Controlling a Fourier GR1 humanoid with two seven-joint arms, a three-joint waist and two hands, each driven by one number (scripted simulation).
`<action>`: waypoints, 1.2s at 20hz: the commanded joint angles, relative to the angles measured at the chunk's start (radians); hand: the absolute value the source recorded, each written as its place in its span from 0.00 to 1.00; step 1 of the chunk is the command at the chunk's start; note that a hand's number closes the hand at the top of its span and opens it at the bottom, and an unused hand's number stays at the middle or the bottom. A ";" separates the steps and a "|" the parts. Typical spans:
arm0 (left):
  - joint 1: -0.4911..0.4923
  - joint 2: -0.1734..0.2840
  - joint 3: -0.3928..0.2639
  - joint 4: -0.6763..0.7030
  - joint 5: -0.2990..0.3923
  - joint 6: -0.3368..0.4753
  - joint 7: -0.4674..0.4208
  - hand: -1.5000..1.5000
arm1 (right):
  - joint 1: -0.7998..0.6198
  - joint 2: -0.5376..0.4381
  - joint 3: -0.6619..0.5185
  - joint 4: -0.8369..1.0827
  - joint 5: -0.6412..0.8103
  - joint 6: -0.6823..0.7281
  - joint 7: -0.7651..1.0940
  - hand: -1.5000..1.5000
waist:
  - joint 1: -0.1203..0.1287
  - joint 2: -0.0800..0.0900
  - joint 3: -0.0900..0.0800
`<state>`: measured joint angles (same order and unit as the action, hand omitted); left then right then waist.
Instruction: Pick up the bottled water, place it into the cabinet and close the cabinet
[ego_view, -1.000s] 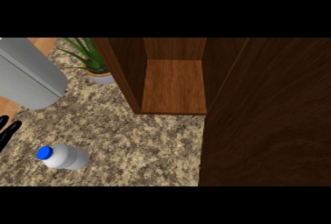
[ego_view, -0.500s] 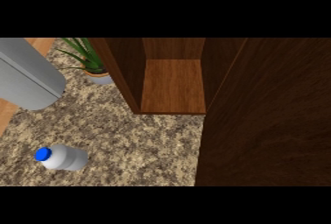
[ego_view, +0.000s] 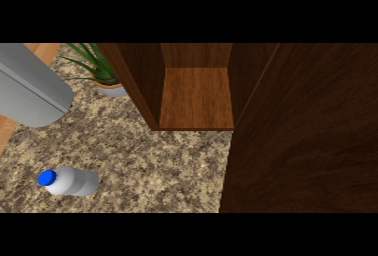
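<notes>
Speckled brown-and-beige granite tabletop (ego_view: 155, 165), filling the lower left and centre of the frame. White plastic water bottle with a blue cap (ego_view: 69, 181), lying on its side on the tabletop at the lower left, cap pointing left, apart from everything else. Dark wooden cabinet (ego_view: 196, 97), upper centre of the frame, open, its lighter wooden inner shelf bare and its front edge meeting the tabletop. Dark brown wooden cabinet door (ego_view: 306, 135), a broad panel taking up the right side of the frame from top to bottom, swung open and hiding whatever is behind it. Green spiky-leaved plant in a pale grey pot (ego_view: 103, 75), upper left of centre, standing on the tabletop just beside the cabinet's left wall. Grey rounded object (ego_view: 29, 85), upper left of the frame, slanting down from the left edge, well apart from the bottle. No hand shows in this view, so whether the fingers are apart or together cannot be told. A strip of light wooden surface (ego_view: 6, 132) shows along the left edge beyond the tabletop.
</notes>
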<state>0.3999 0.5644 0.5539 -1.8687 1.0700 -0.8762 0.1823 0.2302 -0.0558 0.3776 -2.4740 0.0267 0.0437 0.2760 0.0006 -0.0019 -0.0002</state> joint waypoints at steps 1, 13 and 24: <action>-0.080 0.011 0.005 0.062 -0.050 -0.005 0.035 0.00 | 0.000 0.008 0.052 -0.083 0.076 -0.031 0.053 0.00 | -0.005 0.001 0.000; -0.291 -0.203 -0.059 0.263 -0.464 -0.019 -0.020 0.00 | -0.124 -0.006 0.050 -0.079 0.066 -0.081 0.167 0.00 | -0.007 0.003 -0.001; -0.369 -0.270 -0.055 0.563 -0.888 -0.124 -0.316 0.00 | -0.081 -0.051 0.116 -0.139 0.106 -0.120 0.189 0.00 | -0.014 0.002 -0.002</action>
<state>0.0600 0.3222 0.5138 -1.3997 0.3222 -0.9748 -0.0339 0.1556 -0.0834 0.4899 -2.4853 0.0605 -0.0675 0.3719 -0.0114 -0.0004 -0.0019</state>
